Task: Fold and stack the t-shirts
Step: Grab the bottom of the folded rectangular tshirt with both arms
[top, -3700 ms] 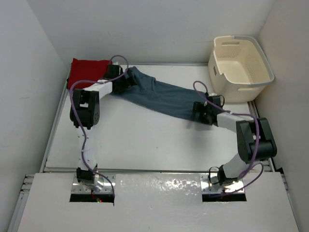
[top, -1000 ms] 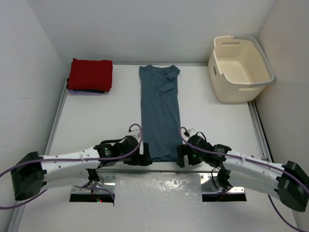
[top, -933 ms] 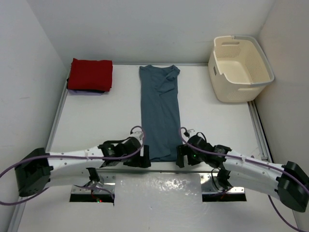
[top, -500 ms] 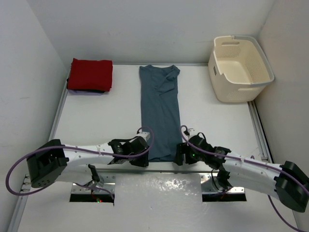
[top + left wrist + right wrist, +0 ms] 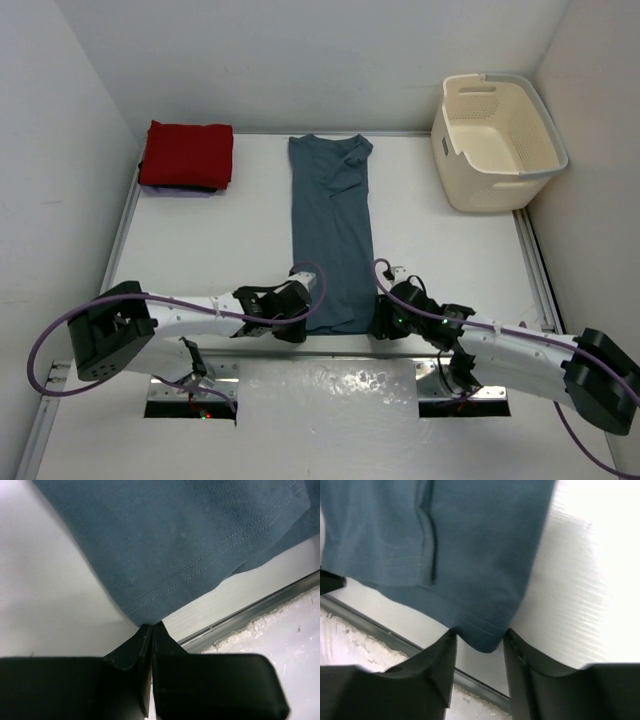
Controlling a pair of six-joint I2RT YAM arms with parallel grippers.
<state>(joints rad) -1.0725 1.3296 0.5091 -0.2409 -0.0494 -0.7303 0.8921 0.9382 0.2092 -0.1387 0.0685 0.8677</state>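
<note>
Left claw (image 5: 151,626) pinches teal t-shirt (image 5: 175,540) hem; right claw (image 5: 479,634) parted astride corner.

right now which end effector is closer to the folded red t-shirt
Left. The left end effector sits at the teal t-shirt's near left corner, the red t-shirt's side; the right end effector sits at its near right corner, farther across.
</note>
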